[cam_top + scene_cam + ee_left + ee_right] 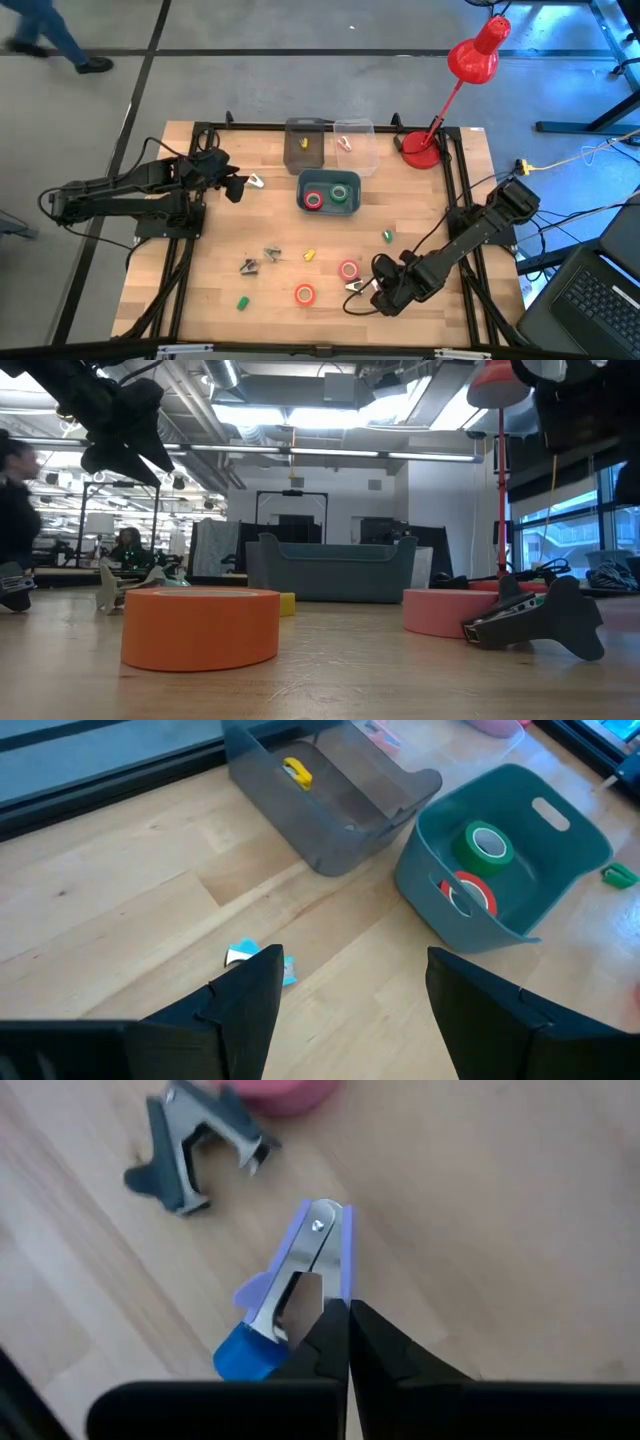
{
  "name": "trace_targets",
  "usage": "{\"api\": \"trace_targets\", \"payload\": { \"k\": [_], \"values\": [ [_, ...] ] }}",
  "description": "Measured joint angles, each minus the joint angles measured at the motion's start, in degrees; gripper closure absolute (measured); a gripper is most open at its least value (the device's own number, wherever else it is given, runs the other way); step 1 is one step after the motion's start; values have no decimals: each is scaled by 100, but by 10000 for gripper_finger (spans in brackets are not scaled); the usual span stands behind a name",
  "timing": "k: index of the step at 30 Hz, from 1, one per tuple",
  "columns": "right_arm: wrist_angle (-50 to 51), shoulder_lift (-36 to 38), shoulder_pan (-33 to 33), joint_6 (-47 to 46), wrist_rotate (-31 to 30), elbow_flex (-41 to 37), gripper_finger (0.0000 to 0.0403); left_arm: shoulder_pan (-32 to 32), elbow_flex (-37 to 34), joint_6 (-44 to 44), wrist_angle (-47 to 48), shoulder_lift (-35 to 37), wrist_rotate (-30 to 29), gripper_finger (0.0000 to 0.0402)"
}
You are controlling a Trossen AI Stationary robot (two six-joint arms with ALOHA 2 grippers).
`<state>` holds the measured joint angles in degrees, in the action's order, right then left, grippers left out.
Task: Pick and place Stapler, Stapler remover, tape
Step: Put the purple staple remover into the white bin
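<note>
I have the right gripper [346, 1342] clenched on the purple-handled metal staple remover [290, 1285] at lower right of the high view, beside a pink tape roll [348, 269]. Next I must lift toward the clear plastic bin [356, 147]. Left gripper [350, 995] waits open, upper left.

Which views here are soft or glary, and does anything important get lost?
Low view: the near orange tape roll is soft and the bright ceiling lights glare. Right wrist view: the purple-handled metal staple remover at the shut right gripper is slightly blurred but readable. High view and left wrist view: evenly lit, the grey-blue plastic bin clear.
</note>
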<state>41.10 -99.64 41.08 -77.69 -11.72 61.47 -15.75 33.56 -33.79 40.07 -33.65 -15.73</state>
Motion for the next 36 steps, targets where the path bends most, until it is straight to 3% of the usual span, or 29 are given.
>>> {"api": "trace_targets", "payload": {
  "k": [10, 16, 22, 28, 36],
  "values": [
    [1462, 419, -257, 322, -524, 886, 402, 0, 0, -148, 0, 0, 67, 166],
    [1727, 755, -1001, 1133, -266, 853, 402, 0, 0, -149, -2, 2, 147, 166],
    [1659, 1311, -2303, 2784, -123, 838, 403, 0, 0, -149, -2, 0, 323, 166],
    [1229, 1891, -4102, 4276, 253, 918, 403, 0, 0, -148, -2, 1, 343, 166],
    [196, 1497, -6476, 5586, 1408, 916, 403, 0, 0, -148, -4, 2, 343, 166]
  ]
}}
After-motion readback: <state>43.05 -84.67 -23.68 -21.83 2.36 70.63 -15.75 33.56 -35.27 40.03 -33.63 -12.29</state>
